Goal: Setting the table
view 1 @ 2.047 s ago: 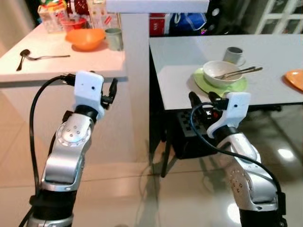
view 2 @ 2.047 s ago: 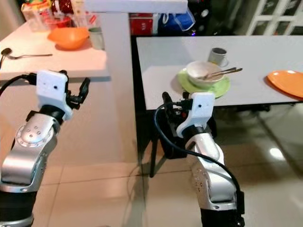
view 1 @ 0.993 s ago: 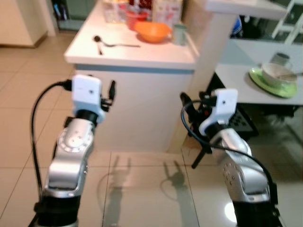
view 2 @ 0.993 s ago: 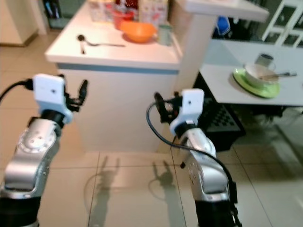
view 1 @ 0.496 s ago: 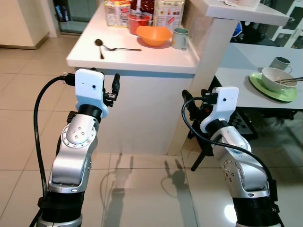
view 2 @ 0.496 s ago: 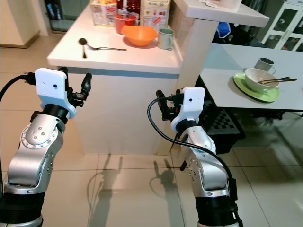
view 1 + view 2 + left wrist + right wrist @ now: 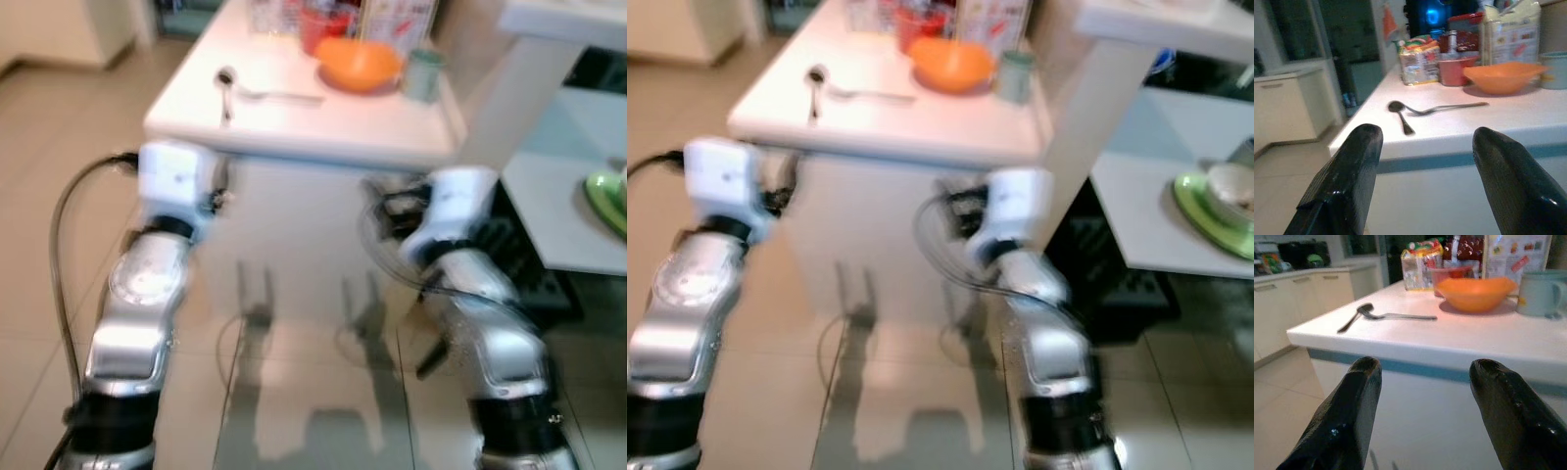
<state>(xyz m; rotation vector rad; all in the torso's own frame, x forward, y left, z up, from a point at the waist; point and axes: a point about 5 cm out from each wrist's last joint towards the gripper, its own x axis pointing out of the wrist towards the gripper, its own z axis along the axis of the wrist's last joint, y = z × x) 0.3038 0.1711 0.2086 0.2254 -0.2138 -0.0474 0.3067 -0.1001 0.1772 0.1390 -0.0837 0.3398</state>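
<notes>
Now the head views have gone blurred and the counter [image 7: 294,137] sits closer than a moment ago, so the robot is likely closing in on it. On it lie the orange bowl [image 7: 1475,293], mug [image 7: 1538,293], spoon [image 7: 1354,317] and fork [image 7: 1400,317], untouched. Both the left gripper [image 7: 1422,161] and right gripper [image 7: 1422,396] hang empty with fingers spread apart, short of the edge.

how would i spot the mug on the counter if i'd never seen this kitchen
Find the white counter in front of the robot. Near its back stands an orange bowl, with cartons and a red container behind it. The mug stands right beside that bowl: the pale green cup, yellow-marked and upright, away from the dark spoon and fork.
</notes>
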